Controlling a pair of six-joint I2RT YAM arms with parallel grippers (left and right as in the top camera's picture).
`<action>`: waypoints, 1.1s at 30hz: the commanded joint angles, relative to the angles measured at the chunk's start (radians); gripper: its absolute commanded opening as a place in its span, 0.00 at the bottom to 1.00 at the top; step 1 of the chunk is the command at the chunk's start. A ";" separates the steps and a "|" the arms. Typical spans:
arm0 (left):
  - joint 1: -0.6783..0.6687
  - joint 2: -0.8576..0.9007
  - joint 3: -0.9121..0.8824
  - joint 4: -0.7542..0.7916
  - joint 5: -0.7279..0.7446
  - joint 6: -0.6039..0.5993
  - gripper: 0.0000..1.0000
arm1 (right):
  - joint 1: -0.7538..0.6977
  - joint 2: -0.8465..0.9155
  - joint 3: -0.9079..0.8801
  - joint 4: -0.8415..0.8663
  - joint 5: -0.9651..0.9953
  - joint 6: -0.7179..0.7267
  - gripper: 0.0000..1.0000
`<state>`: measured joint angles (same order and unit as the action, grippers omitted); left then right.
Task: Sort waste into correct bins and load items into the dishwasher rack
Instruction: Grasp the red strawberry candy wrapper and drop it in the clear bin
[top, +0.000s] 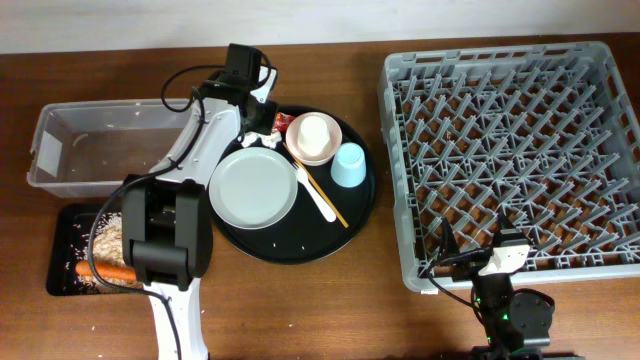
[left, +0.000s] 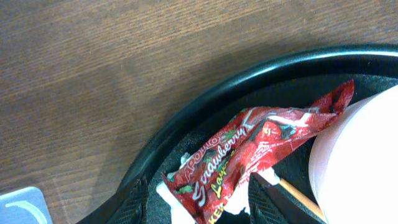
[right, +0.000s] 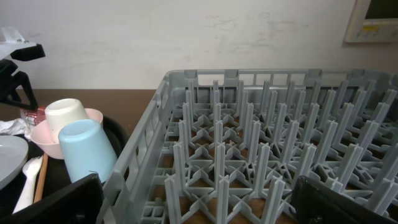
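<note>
Lying crumpled just inside the round black tray's (left: 249, 78) rim, the red wrapper (left: 261, 140) reads "Strawberry" in pale script and touches the pinkish-white bowl (left: 360, 162). The left gripper (left: 199, 205) straddles the wrapper's lower end, fingers apart. The right gripper (right: 199, 211), likewise spread wide, hovers at the dishwasher rack's (right: 261, 155) edge.

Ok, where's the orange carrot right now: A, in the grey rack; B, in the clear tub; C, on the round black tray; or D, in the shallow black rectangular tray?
D: the carrot lies in the shallow black tray at the lower left of the overhead view.
</note>
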<state>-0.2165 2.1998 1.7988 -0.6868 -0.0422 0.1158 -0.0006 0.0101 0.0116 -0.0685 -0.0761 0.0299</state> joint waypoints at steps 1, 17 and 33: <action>0.003 0.011 -0.044 0.051 -0.007 0.006 0.55 | -0.006 -0.006 -0.006 -0.004 0.002 0.009 0.99; 0.004 -0.233 0.016 -0.143 0.042 -0.005 0.00 | -0.006 -0.006 -0.006 -0.004 0.002 0.009 0.99; 0.682 -0.375 -0.299 -0.102 -0.183 -0.549 0.01 | -0.006 -0.006 -0.006 -0.004 0.002 0.009 0.99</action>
<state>0.4351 1.8423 1.5890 -0.8665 -0.2752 -0.4129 -0.0006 0.0101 0.0116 -0.0681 -0.0761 0.0303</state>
